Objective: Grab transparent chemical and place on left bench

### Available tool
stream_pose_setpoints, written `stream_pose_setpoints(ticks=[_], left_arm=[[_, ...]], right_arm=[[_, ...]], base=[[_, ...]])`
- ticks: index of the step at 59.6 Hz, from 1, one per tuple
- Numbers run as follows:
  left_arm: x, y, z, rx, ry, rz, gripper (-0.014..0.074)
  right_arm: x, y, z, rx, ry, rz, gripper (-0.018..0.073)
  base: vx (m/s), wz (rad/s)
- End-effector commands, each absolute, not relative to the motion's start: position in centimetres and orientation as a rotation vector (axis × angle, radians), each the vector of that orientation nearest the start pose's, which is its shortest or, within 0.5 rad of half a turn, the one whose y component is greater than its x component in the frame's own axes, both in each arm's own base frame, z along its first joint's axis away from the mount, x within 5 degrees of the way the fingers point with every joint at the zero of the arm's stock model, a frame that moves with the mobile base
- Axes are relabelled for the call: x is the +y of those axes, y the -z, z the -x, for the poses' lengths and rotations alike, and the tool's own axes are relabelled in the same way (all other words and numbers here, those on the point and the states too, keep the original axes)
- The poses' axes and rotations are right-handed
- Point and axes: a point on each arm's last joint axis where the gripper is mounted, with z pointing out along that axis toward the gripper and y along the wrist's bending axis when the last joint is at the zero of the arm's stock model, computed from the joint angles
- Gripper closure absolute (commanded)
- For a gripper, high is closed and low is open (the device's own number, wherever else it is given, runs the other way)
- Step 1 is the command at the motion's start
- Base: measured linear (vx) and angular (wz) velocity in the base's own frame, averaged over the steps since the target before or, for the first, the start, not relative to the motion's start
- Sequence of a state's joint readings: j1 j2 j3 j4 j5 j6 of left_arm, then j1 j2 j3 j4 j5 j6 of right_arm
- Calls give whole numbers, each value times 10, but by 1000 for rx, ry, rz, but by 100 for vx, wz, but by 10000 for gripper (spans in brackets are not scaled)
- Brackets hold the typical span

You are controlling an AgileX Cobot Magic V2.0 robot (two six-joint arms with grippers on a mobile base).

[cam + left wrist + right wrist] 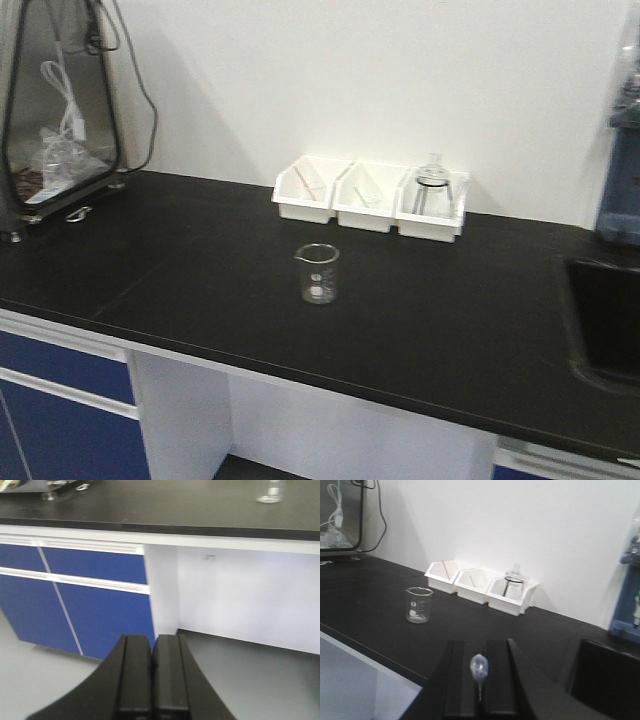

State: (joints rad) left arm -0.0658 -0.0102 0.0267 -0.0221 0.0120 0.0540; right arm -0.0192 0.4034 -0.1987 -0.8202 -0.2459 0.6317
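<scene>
My right gripper point(481, 647) is shut on the transparent chemical point(479, 669), a slim clear dropper whose squeeze bulb sticks up between the pads. It hovers in front of the left bench point(365, 610), a black worktop backed by a white wall, also in the front view point(200, 270). My left gripper point(152, 642) is shut and empty, in front of the blue cabinet doors point(95, 600), higher than the bench edge. Neither gripper shows in the front view.
Three white bins point(370, 198) stand at the back wall; one holds a red-tipped dropper point(303, 181), one a green-tipped dropper point(472, 581), one a glass flask point(432, 178). A glass beaker point(317, 272) stands mid-bench. A sink point(605, 315) lies right, a metal-framed device point(60, 100) left.
</scene>
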Motion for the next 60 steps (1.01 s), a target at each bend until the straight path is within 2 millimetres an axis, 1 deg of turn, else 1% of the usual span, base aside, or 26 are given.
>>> stream_pose_setpoints(ticks=[1, 22, 60], left_arm=[[-4, -206, -55, 1429, 35, -64, 600], [-4, -206, -55, 1429, 35, -64, 600], [-4, -206, -55, 1429, 35, -64, 600]], right_arm=[[17, -280, -97, 1430, -11, 276, 567], [17, -280, -97, 1430, -11, 276, 567], [17, -280, -97, 1430, -11, 276, 567]], base=[[19, 35], [26, 18], [33, -2]])
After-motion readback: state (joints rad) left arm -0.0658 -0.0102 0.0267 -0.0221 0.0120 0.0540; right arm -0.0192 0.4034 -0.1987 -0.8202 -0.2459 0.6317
